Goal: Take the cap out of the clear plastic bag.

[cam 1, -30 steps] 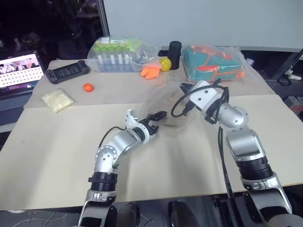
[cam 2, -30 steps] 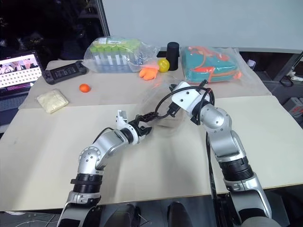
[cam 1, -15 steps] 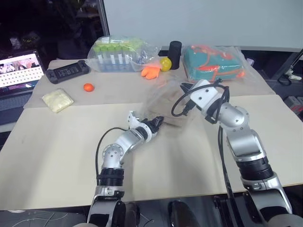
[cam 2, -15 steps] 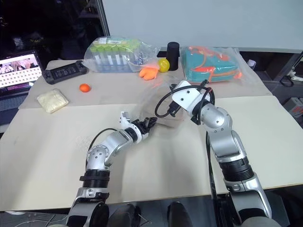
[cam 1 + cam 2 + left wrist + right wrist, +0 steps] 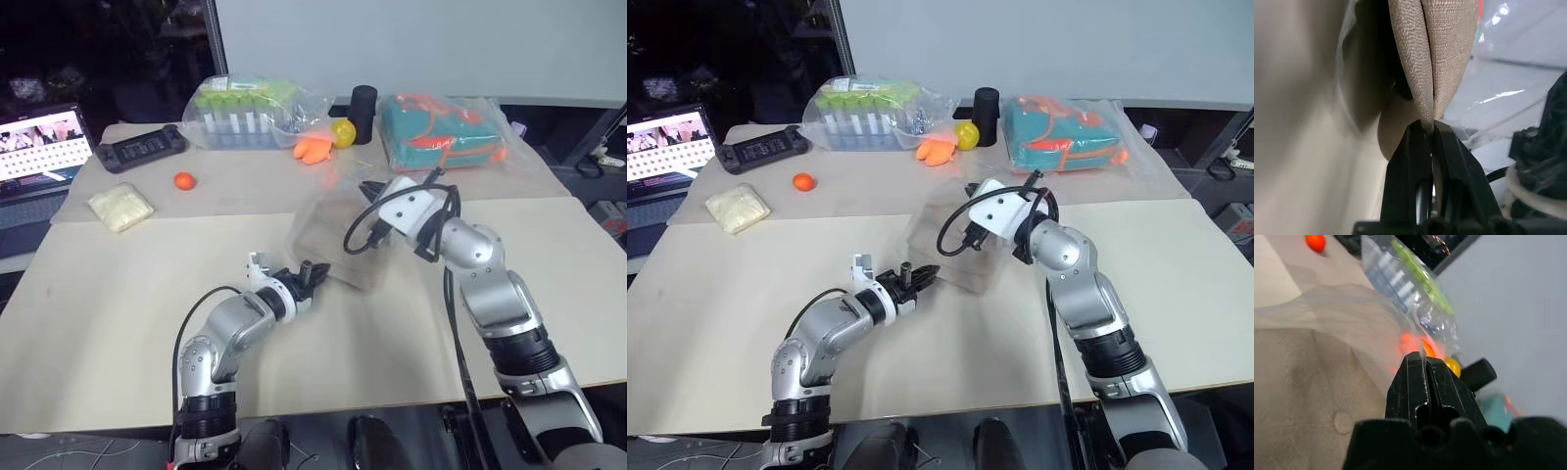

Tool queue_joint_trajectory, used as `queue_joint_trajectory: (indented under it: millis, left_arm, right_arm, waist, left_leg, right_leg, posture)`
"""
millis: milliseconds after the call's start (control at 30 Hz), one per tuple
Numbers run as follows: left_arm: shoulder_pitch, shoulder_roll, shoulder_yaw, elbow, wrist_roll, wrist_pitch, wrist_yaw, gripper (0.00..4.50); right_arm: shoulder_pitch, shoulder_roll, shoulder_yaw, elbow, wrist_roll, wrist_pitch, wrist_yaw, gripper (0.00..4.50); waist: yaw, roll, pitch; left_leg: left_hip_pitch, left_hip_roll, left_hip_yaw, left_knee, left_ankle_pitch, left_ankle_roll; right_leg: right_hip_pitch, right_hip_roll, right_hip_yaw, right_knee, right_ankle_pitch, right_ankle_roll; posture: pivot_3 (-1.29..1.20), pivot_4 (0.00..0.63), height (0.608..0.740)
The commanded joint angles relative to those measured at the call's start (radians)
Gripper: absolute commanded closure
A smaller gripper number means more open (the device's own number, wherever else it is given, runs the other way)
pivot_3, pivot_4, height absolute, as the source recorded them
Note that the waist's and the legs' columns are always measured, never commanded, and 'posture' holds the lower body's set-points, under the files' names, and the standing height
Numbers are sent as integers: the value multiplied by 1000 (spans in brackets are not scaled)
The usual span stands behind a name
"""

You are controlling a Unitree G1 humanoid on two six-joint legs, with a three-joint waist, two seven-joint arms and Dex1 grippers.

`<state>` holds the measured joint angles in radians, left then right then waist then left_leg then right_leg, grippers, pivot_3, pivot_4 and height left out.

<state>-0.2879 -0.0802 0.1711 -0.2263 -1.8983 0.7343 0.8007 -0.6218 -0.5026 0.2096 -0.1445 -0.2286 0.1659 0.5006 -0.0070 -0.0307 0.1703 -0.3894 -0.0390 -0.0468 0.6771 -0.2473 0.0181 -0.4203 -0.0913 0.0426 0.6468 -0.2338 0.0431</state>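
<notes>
Cap [image 5: 1437,54] edge clamped in left gripper [image 5: 1427,129]; right gripper [image 5: 1424,363] pinches bag [image 5: 338,240] film just above it.

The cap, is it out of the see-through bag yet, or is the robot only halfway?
Halfway. Done: the left gripper has pinched the tan cap, and the right gripper is shut on the clear plastic bag. In hand: both grips. Left: the cap still lies inside the bag.
</notes>
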Motion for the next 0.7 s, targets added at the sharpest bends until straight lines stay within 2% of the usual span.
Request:
queue_joint_trajectory:
  millis: [33,233,467,700]
  left_arm:
    - [-104,12,14,-64,-55,-125,81,4472]
    - [-167,0,32,-155,-74,-191,197,4472]
    - [41,-18,-12,-315,-74,-197,334,4472]
    - [137,14,-48,-433,-74,-231,342,4472]
  right_arm:
    - [68,-51,26,-24,-49,-76,23,4500]
    - [112,-78,20,-28,-58,-93,46,4500]
    - [66,-46,5,-7,-54,-72,32,4500]
    - [39,-19,7,25,-57,-79,32,4500]
  waist:
    - [8,0,0]
    - [10,0,0]
    - [6,-1,0]
    - [13,-1,0]
  left_leg:
    - [0,0,0,0,0,0]
    - [-1,-1,1,0,1,-2]
    - [-1,0,1,-1,1,-2]
    - [0,-1,1,-1,1,-2]
  right_leg:
    - [0,0,0,0,0,0]
    - [-1,1,0,-2,0,0]
    - [0,2,1,-4,0,0]
    - [2,2,0,-5,1,-1]
  posture:
    - [0,150,740]
    - [0,150,740]
    - [0,150,740]
    - [0,150,740]
